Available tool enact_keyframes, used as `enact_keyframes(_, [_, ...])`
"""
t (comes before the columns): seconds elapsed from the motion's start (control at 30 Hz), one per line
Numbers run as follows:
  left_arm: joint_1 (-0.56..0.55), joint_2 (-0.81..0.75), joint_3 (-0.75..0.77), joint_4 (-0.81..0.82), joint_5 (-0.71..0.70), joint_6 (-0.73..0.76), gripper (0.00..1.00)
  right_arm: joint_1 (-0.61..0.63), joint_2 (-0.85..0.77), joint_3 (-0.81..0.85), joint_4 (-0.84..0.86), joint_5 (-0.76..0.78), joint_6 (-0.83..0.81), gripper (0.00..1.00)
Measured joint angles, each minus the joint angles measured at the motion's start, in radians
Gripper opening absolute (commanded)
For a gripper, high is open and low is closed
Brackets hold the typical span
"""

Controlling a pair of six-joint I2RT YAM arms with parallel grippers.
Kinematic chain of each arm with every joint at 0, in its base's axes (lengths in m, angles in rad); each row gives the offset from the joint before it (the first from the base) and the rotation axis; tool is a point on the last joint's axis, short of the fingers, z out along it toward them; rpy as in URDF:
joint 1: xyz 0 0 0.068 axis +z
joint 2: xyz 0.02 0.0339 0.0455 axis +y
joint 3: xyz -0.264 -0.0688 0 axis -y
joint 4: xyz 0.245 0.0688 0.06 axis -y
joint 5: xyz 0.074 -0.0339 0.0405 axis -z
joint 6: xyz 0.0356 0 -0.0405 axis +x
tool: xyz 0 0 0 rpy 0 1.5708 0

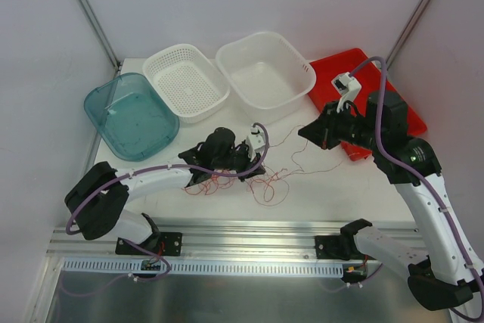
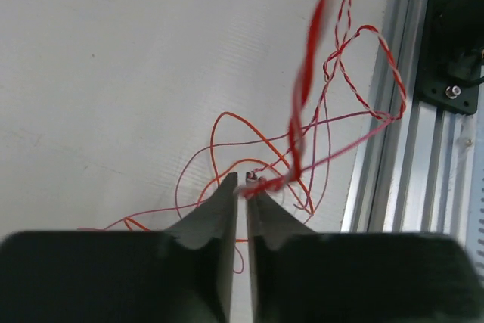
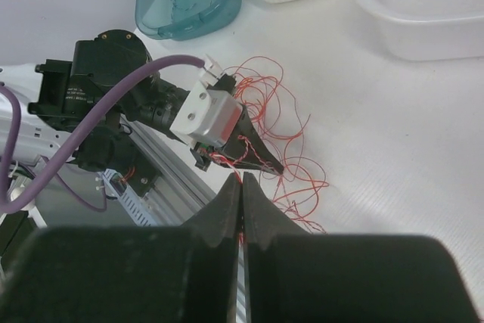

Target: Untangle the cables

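The cables [image 1: 266,181] are a loose tangle of thin red-orange strands on the white table, in front of the left arm. My left gripper [image 1: 259,167] lies low over the tangle. In the left wrist view its jaws [image 2: 243,187] stand almost together, pinching a twisted red strand [image 2: 304,96] at the tips, with more loops [image 2: 227,130] flat on the table beyond. My right gripper [image 1: 310,132] hovers to the right, raised. In the right wrist view it [image 3: 241,179] is shut on one thin strand that runs down toward the left gripper's fingers [image 3: 266,155] and the tangle [image 3: 299,138].
Along the back stand a teal bin [image 1: 130,115], a white perforated basket [image 1: 185,81], a white tub [image 1: 265,69] and a red tray [image 1: 401,104] under the right arm. An aluminium rail [image 1: 249,236] runs along the near table edge, close to the tangle [image 2: 393,172].
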Motion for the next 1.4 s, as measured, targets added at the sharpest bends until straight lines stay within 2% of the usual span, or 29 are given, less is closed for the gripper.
enact_keyframes(0.23, [0.0,-0.029,-0.006,-0.058,-0.059,-0.005,0.0,0.0,0.0,0.0,-0.015,0.057,-0.034,0.01])
enact_keyframes(0.47, [0.039,-0.249,-0.134,-0.109,-0.23,-0.093,0.0,-0.042,0.0,0.031,-0.08,0.166,-0.062,0.01])
enact_keyframes(0.6, [0.182,-0.362,-0.205,-0.17,-0.344,-0.219,0.0,-0.109,0.0,0.071,-0.102,0.209,-0.064,0.01])
enact_keyframes(0.73, [0.406,-0.431,-0.208,-0.334,-0.451,-0.384,0.0,-0.15,-0.004,0.11,-0.127,0.26,-0.064,0.01])
enact_keyframes(0.83, [0.574,-0.496,-0.222,-0.426,-0.467,-0.492,0.0,-0.171,-0.02,0.131,-0.145,0.312,-0.063,0.01])
enact_keyframes(0.93, [0.685,-0.56,-0.25,-0.481,-0.454,-0.574,0.0,-0.193,-0.043,0.159,-0.174,0.378,-0.064,0.01])
enact_keyframes(1.1, [0.782,-0.597,-0.264,-0.543,-0.424,-0.637,0.0,-0.213,-0.097,0.249,-0.203,0.532,-0.068,0.01])
enact_keyframes(1.4, [0.822,-0.621,-0.264,-0.604,-0.425,-0.675,0.0,-0.215,-0.148,0.316,-0.222,0.758,-0.067,0.01])
